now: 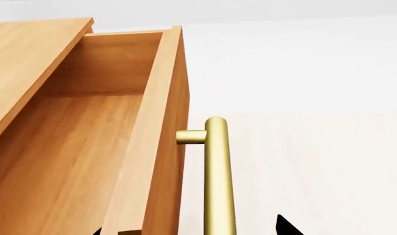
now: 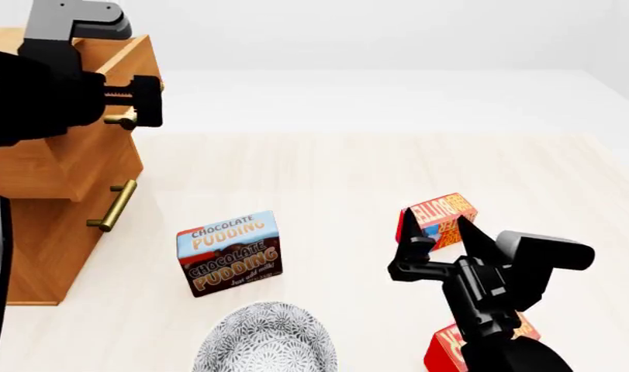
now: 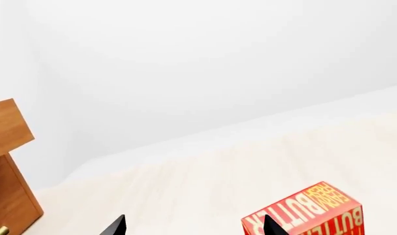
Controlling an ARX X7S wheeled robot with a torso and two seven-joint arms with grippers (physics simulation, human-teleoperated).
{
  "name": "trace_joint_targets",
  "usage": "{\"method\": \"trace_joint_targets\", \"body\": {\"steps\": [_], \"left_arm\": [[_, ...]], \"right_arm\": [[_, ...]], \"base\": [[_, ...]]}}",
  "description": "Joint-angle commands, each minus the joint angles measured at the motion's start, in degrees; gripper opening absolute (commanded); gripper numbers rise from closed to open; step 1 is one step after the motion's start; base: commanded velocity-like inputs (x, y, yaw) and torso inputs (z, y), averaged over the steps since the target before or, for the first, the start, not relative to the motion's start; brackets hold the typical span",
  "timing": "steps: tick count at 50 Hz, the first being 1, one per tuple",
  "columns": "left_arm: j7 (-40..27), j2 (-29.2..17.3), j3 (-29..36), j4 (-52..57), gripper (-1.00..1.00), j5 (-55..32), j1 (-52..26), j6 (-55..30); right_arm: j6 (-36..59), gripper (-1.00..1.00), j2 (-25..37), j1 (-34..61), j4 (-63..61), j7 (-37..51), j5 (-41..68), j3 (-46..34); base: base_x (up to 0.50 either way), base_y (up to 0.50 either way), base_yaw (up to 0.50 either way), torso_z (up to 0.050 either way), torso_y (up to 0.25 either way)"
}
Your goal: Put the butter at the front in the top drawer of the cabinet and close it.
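The cabinet (image 2: 60,186) stands at the far left of the table (image 2: 345,178); its top drawer (image 2: 138,66) juts out over the lower drawer (image 2: 81,232); the pudding box (image 2: 229,252) sits right of the cabinet, with a bowl (image 2: 264,341) in front of it; further right stands one butter (image 2: 438,215), behind the right gripper (image 2: 438,236); the other butter box (image 2: 446,350) lies nearer, at the front edge, partly hidden by the right arm.
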Motion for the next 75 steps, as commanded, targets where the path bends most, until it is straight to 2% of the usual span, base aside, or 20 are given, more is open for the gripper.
{"method": "trace_joint_targets", "body": {"steps": [1,27,55,75], "left_arm": [[0.52,0.85,-0.31,0.56,1.0,-1.44,0.34,0.16],[2.06,2.84,1.4,-1.36,1.0,-1.28,-1.07,1.55],[5.71,7.89,1.6,-10.35,1.0,-1.59,-0.51,9.44],[7.73,10.85,3.65,-13.46,1.0,-0.96,-1.96,11.02]], "right_arm": [[-0.16,1.0,0.29,-0.26,-0.29,0.37,0.34,-0.08],[-0.7,1.0,0.89,-0.44,0.16,0.82,1.08,-0.13],[-1.23,1.0,1.56,-0.58,0.33,1.64,1.84,0.16],[-2.66,1.0,1.65,-0.88,1.96,1.11,2.46,0.51]], "base": [[0.0,0.0,0.0,0.0,0.0],[0.0,0.0,0.0,0.0,0.0],[0.0,0.0,0.0,0.0,0.0],[0.0,0.0,0.0,0.0,0.0]]}}
